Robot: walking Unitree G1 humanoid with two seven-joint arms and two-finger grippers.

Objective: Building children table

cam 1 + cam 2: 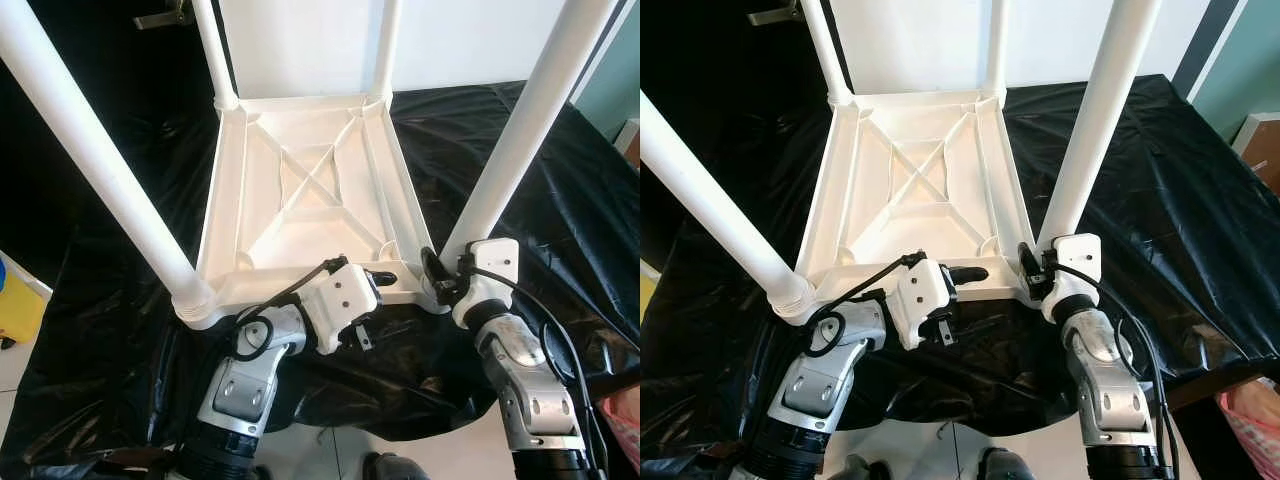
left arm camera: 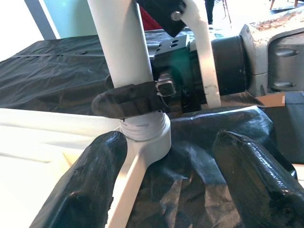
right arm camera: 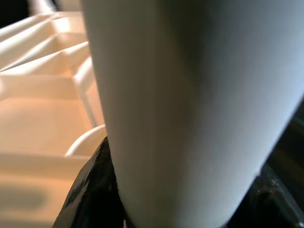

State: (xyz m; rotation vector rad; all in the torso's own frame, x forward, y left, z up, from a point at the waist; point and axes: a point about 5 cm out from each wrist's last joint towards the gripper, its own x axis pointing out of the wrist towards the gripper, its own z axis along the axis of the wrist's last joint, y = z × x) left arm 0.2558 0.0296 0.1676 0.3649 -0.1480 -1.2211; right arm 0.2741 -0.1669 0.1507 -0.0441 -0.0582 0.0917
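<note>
White plastic table (image 1: 310, 190): upside down on black sheet (image 1: 560, 200), four legs up. Right gripper (image 1: 437, 275): clamped on near right leg (image 1: 520, 140) at its base. Left gripper (image 1: 385, 277): fingers spread, at table's near edge.

The upturned white plastic children's table (image 1: 305, 190) lies on the black plastic sheet (image 1: 560, 200), legs up; the near-right round white leg (image 1: 520, 130) rises from its corner beside the sheet's front edge.
</note>
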